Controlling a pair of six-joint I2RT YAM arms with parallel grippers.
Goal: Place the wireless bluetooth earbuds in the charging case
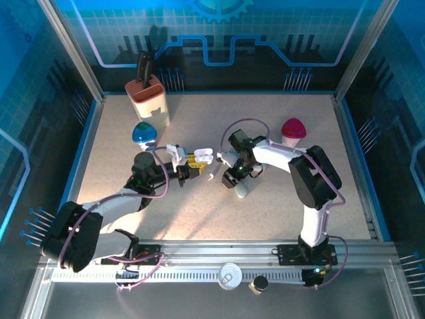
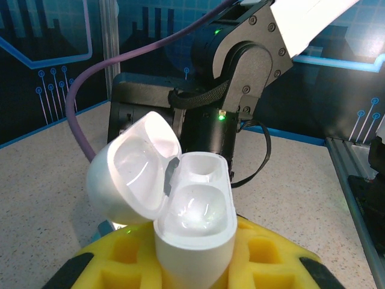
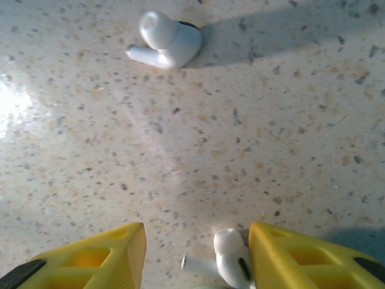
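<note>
Two glossy white stemmed earbuds (image 3: 165, 42) lie stems leftward, the nearer earbud (image 3: 231, 265) between our right gripper's (image 3: 197, 241) parted fingers; our left gripper (image 2: 192, 265) clamps the open white case (image 2: 195, 208).

white earbuds (image 3: 165, 39), white case (image 2: 195, 223), speckled beige table (image 3: 180, 150)

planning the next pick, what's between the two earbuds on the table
Only bare speckled tabletop, seen in the right wrist view, between the far earbud and the near earbud.
</note>
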